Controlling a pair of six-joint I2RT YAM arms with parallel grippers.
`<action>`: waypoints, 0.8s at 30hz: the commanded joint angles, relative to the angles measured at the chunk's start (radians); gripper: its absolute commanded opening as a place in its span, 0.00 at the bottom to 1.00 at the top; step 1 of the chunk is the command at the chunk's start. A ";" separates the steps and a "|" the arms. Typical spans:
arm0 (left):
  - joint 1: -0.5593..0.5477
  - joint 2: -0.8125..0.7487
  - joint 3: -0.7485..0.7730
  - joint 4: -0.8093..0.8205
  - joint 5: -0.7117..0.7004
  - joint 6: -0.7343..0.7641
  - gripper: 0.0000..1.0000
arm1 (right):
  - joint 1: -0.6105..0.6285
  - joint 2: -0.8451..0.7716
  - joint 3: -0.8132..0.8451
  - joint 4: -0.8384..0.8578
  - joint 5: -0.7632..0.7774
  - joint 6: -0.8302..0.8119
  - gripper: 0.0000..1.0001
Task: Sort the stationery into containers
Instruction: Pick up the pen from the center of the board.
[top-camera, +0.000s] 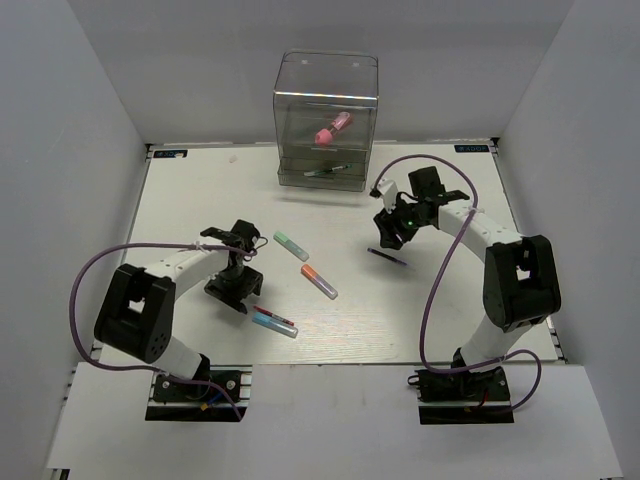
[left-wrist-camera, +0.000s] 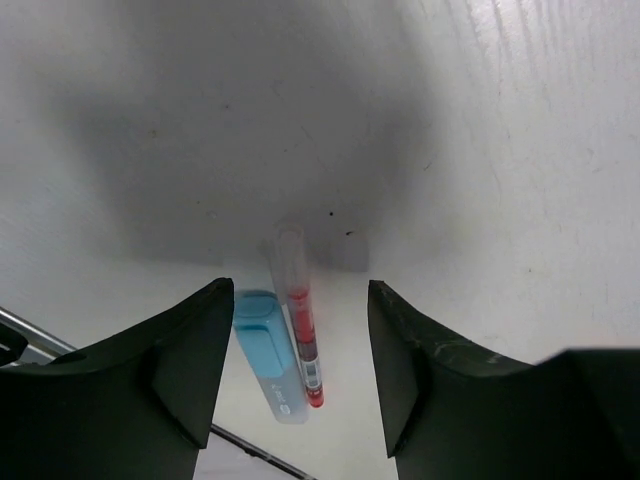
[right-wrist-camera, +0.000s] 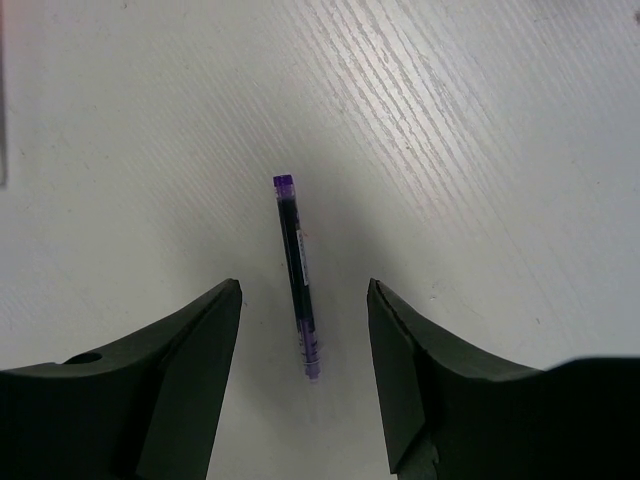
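Your left gripper spread over red pen and blue marker, right gripper spread over purple pen

- The white table shows a fine wood grain on its top.
- A clear box with drawers stands at the far edge, near the middle.
- A green-capped marker and an orange-capped marker lie near the centre, a little apart.
- A blue marker and a red pen lie close side by side, toward the front left.
- A dark purple pen lies alone on the right.
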 joint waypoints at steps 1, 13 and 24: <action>-0.007 0.021 -0.003 0.040 -0.036 -0.015 0.66 | -0.007 -0.018 0.004 0.025 -0.036 0.024 0.60; -0.007 0.112 -0.005 0.109 -0.054 -0.006 0.14 | -0.031 -0.041 -0.016 0.038 -0.045 0.029 0.60; 0.002 0.108 0.357 0.289 0.003 0.033 0.00 | -0.044 -0.055 -0.055 0.056 -0.021 -0.007 0.90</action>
